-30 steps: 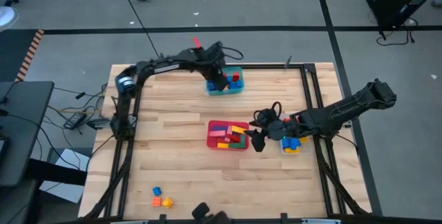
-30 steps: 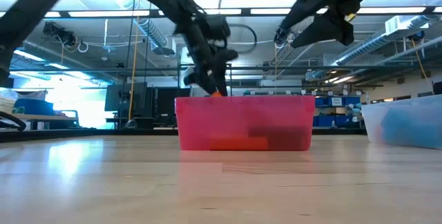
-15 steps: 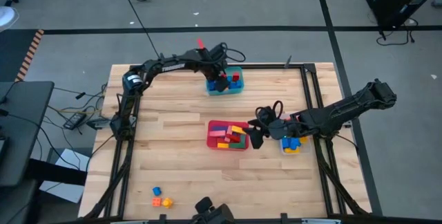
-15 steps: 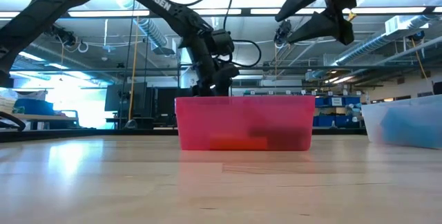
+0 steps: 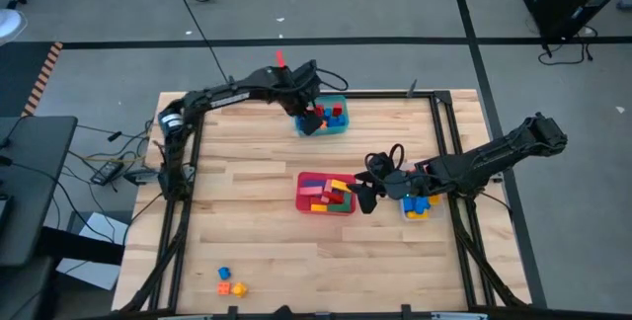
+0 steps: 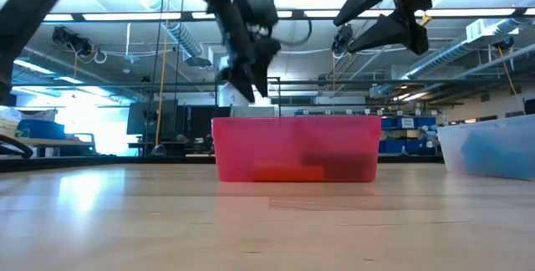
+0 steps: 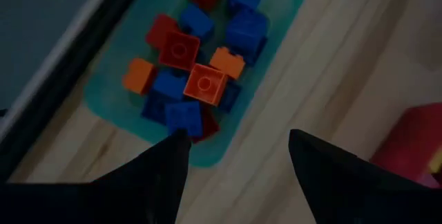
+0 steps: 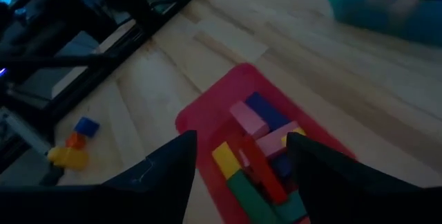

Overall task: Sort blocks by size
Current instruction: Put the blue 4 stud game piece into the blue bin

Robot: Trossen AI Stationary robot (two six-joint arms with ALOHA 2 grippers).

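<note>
Looks like the left gripper (image 7: 235,155) has lifted off the teal tub (image 5: 339,125) at the far edge; its fingers are spread with nothing between them, so that block is probably dropped off. Small red, blue and orange blocks (image 7: 197,72) sit piled in that tub. Longer bars (image 8: 259,155) fill the red tub (image 5: 302,201) mid-table. The right gripper (image 8: 238,172) hovers over the red tub's right side, spread apart and empty too. Three loose blocks (image 5: 230,282) wait near the front-left corner.
</note>
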